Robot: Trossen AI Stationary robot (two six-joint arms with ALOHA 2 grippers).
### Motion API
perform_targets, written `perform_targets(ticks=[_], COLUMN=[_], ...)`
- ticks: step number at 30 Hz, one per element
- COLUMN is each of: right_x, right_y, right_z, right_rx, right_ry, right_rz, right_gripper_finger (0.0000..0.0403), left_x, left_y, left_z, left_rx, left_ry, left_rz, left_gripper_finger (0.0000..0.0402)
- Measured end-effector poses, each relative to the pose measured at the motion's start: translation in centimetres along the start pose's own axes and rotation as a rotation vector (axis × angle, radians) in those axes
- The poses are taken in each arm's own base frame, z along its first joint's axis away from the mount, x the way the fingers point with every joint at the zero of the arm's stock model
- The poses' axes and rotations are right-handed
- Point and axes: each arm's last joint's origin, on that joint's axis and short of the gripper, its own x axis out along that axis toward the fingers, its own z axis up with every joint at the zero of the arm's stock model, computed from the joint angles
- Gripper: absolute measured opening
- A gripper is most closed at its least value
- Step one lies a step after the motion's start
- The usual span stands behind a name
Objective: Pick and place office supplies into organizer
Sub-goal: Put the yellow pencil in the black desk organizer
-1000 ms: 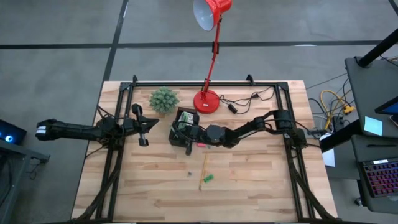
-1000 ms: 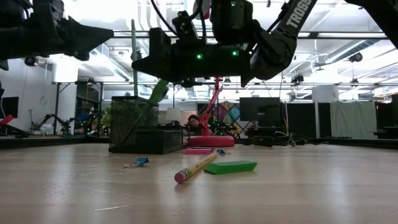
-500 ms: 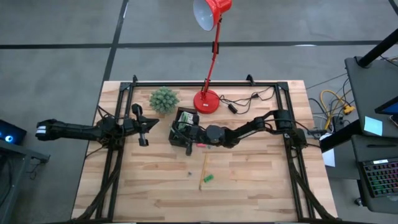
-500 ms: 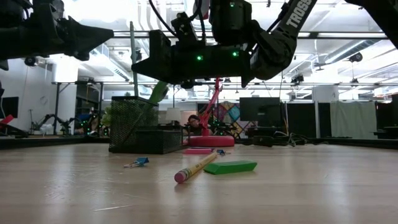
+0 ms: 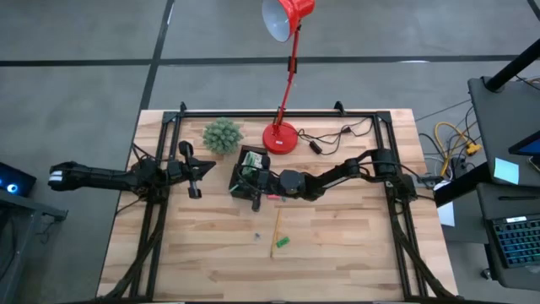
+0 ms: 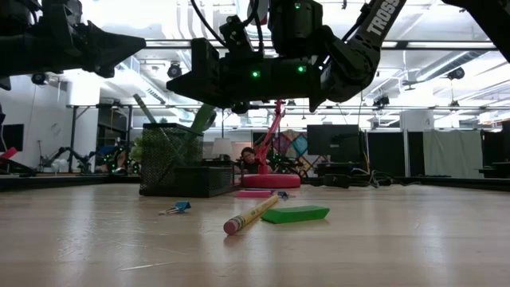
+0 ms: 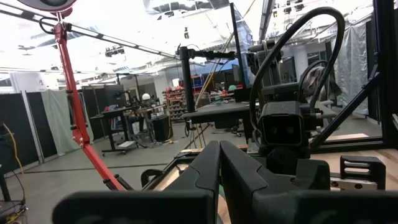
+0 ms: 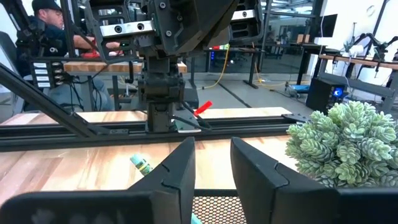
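High view: right pincer (image 5: 256, 191), parted and empty, hides much of the organizer (image 5: 245, 168).

Both arms are matte black and slim, built of jointed segments. The right arm (image 6: 374, 32) carries white "TROSS" lettering and small green indicator lights. Looped black cable (image 7: 298, 37) crowns the left one; its fingers (image 7: 239, 174) are dark and wedge-shaped.

Black mesh organizer (image 6: 174, 159) holds a leaning green pen (image 6: 151, 121); yellow pencil (image 6: 251, 214) lies flat.
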Motion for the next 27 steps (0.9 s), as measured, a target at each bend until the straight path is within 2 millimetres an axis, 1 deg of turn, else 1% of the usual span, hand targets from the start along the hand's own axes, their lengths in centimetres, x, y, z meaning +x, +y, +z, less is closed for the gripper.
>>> perform_targets(ticks=[7, 13, 16, 21, 24, 27], right_x=[0.0, -0.1, -0.2, -0.7, -1.1, -1.6], right_y=[0.0, 0.1, 0.4, 1.4, 2.2, 3.0], right_z=[0.0, 0.6, 1.5, 3.2, 3.9, 3.7], right_rx=[0.002, 0.102, 0.105, 0.092, 0.043, -0.1], right_ry=[0.0, -0.014, -0.033, -0.077, -0.055, 0.089], right_rz=[0.0, 0.008, 0.095, 0.315, 0.35, 0.367], right_gripper_finger=[0.0087, 0.0074, 0.0069, 0.007, 0.0078, 0.0092], left_x=[0.0, 0.0, 0.0, 0.0, 0.0, 0.0], left_y=[0.0, 0.0, 0.0, 0.0, 0.0, 0.0], left_z=[0.0, 0.0, 0.0, 0.0, 0.0, 0.0], left_rx=[0.0, 0.0, 0.0, -0.001, -0.001, -0.001], left_ry=[0.0, 0.0, 0.0, 0.0, 0.0, 0.0], left_rz=[0.0, 0.0, 0.0, 0.0, 0.0, 0.0], left_gripper_finger=[0.0, 0.0, 0.0, 0.0, 0.0, 0.0])
